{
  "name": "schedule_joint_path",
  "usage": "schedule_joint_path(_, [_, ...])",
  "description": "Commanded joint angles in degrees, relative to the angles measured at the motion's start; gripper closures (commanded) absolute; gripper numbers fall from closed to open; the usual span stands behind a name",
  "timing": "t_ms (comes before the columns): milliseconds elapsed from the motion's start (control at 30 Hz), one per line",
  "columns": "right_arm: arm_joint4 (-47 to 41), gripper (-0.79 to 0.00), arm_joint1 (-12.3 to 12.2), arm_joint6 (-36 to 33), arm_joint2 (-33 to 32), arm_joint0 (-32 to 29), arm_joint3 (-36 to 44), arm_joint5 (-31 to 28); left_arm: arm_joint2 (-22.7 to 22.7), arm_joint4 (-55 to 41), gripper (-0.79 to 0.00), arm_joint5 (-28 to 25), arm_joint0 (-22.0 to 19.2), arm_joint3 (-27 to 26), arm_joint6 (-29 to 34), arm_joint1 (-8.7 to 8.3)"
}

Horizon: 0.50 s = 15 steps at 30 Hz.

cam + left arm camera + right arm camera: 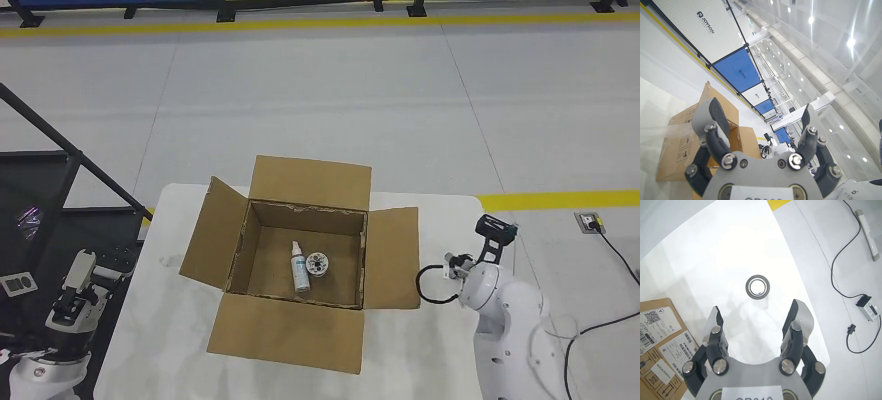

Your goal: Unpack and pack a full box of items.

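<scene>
An open cardboard box [300, 215] stands mid-table with all its flaps folded out. On its floor lie a small white spray bottle [300, 268] and a round white item [319, 264]. My left gripper [761, 106] is open and holds nothing; it points upward off the table's left side [82, 268], with the box's outer wall [677, 144] beside it. My right gripper [755, 307] is open and holds nothing too; it hangs over the table to the right of the box [494, 230], near the right flap [660, 336].
The white table [180, 300] has a metal ring [757, 289] lying on it just beyond my right gripper. On the floor to the right lie a black cable [836, 262] and a small power box [867, 310]. A dark frame [40, 190] stands left of the table.
</scene>
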<state>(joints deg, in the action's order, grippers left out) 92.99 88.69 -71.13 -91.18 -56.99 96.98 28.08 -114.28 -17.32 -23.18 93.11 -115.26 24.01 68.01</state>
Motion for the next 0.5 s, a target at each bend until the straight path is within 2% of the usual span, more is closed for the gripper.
schedule_joint_path(0, [-0.57, -0.717, -0.02, 0.64, -0.17, 1.33, -2.19, -0.46, 0.0, 0.0, -0.785, 0.0, 0.0, 0.0, 0.0, 0.0])
schedule_joint_path(167, [-2.39, -0.693, -0.15, 1.84, -1.29, 4.21, -8.0, -1.14, 0.0, 0.0, -0.785, 0.0, 0.0, 0.0, 0.0, 0.0])
schedule_joint_path(200, [-3.12, -0.653, -0.17, 2.19, -1.54, 4.76, -8.97, -1.41, 0.0, 0.0, -0.785, 0.0, 0.0, 0.0, 0.0, 0.0])
schedule_joint_path(367, [-5.09, -0.554, -0.38, 4.49, -2.89, 6.39, -13.45, -1.95, 0.0, 0.0, -0.785, 0.0, 0.0, 0.0, 0.0, 0.0])
schedule_joint_path(467, [-5.67, -0.299, -0.51, 5.33, -3.4, 7.21, -15.71, -2.04, 0.0, 0.0, -0.785, 0.0, 0.0, 0.0, 0.0, 0.0])
